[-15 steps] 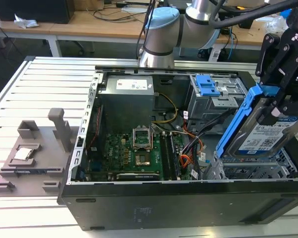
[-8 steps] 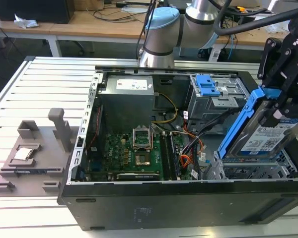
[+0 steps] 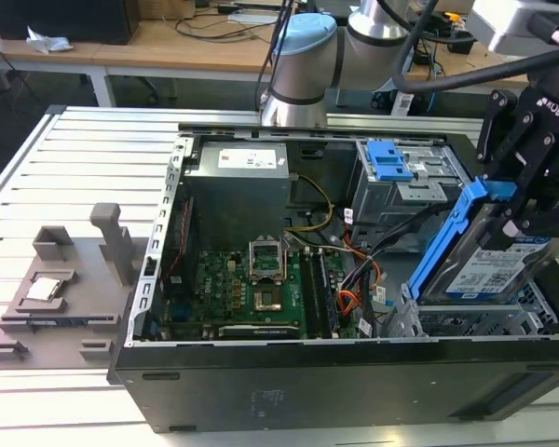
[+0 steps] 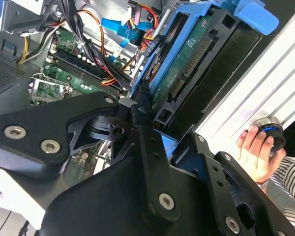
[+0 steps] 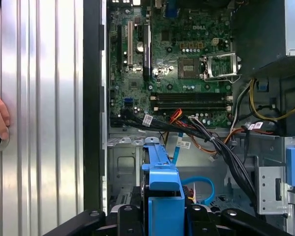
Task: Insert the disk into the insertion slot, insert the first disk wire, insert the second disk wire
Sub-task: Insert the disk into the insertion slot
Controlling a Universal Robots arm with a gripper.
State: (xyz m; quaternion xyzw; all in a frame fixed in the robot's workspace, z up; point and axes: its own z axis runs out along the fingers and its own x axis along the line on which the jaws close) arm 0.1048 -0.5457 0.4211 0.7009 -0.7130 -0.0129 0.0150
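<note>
Disk (image 3: 492, 272) (barcode-labelled) tilted; hand (image 3: 514, 216) grips

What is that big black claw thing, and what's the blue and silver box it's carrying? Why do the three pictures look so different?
That is a robot arm, a machine that moves a bit like your arm. At its end is a gripper, like two fingers, pinching the disk: a silver box in a blue frame. The disk is tilted above the insertion slot, a silver cage full of holes. The slot sits inside an open computer lying on a metal table; the green board is the computer's insides. The exterior view comes from a camera standing nearby. Both wrist views come from cameras riding on the arm, so they peek past the disk into the computer. A person's hand is by the table.
</note>
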